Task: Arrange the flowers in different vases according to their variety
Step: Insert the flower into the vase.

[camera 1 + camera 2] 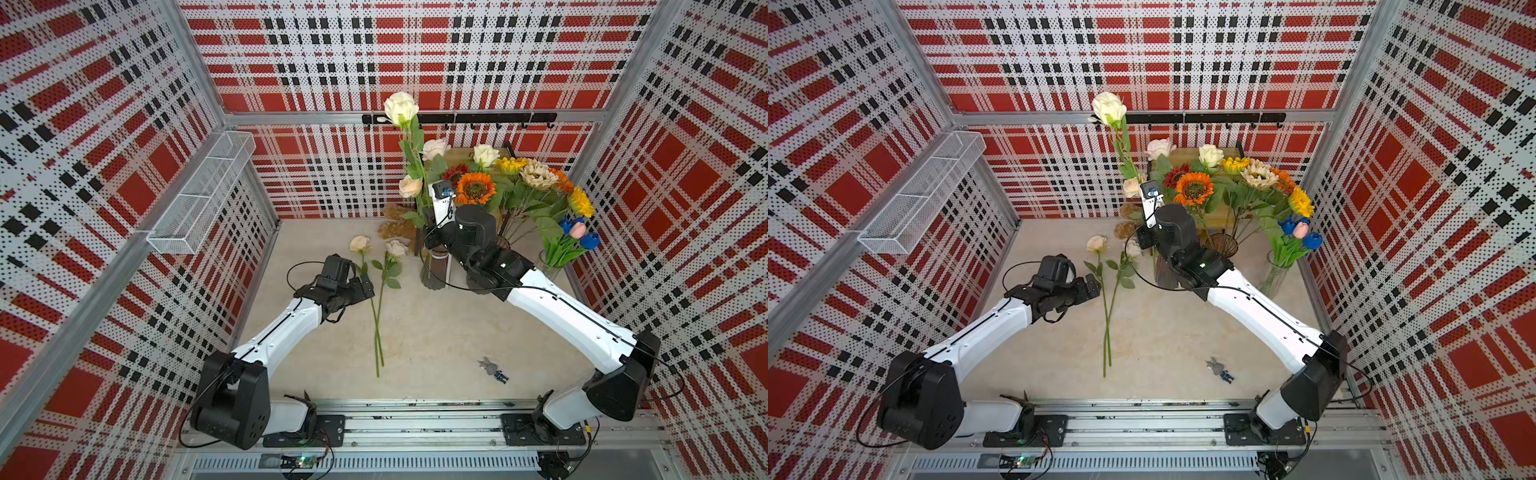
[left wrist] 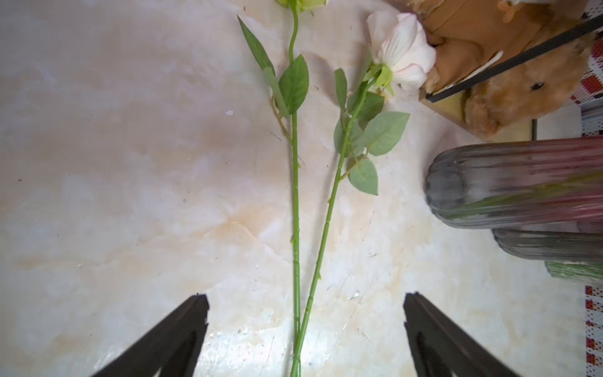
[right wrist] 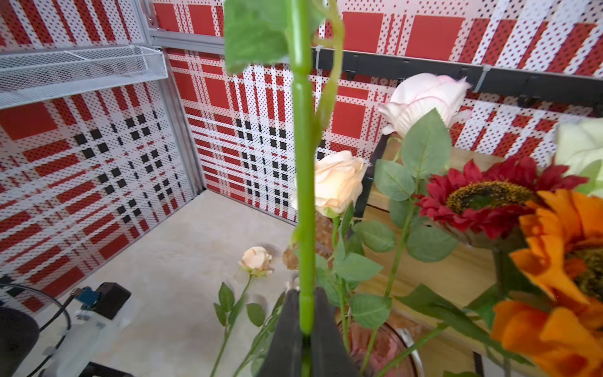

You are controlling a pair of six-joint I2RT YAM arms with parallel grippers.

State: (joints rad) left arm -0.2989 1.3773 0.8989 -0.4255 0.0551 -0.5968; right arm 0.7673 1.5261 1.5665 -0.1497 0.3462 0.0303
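Toy figures (image 1: 492,369) by the desk's (image 1: 436,332) near edge, flowers beyond.
Mid-desk, the left gripper (image 2: 305,303) is spread wide and empty above the stems of two roses (image 1: 378,316), which lie flat with heads toward the far edge. Farther on, the right gripper (image 3: 305,293) pinches the stem of a white rose (image 1: 400,107), upright close by a ribbed vase (image 1: 434,270) of roses. Toward the far right corner, sunflowers (image 1: 475,189) fill a second ribbed vase (image 1: 1221,245), and tulips (image 1: 577,232) stand in the clear vase (image 1: 550,268).

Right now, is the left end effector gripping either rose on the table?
No, the left end effector is open; both rose stems lie on the table below its jaws.
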